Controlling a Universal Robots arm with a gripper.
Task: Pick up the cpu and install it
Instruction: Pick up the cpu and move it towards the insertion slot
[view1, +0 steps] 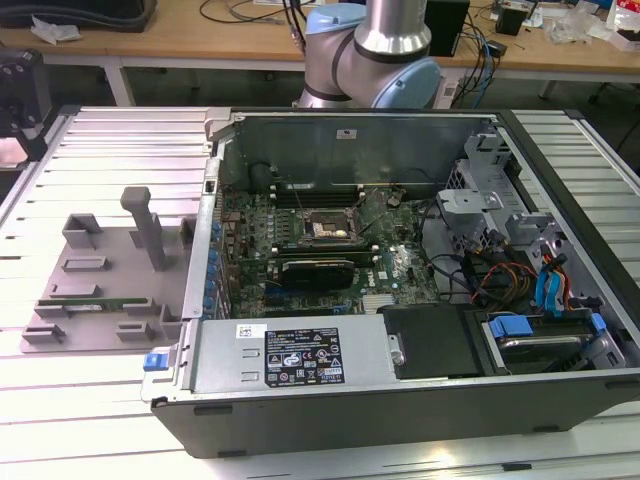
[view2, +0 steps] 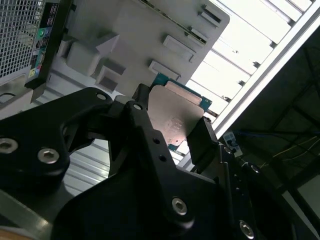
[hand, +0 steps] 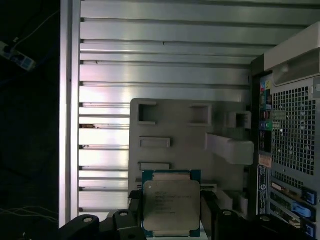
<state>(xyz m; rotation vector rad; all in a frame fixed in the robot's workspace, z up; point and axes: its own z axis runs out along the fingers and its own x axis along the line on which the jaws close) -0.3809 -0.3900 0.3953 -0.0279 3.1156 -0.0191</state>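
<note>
Black gripper (view2: 172, 120) clamped on flat silvery-grey square cpu (hand: 171, 202) (pick done, carry phase). Install likely needs square alignment with black socket frame (view1: 330, 229).

The cpu (hand: 171, 207) has a dull silvery metal lid; the pincer (view2: 172, 122) is matt black; the holder (hand: 175, 125) is matt grey plastic; the counter (hand: 165, 50) is shiny ribbed metal.

Grey fixture tray (view1: 115, 285) on slatted aluminium table (view1: 80, 420)
</note>
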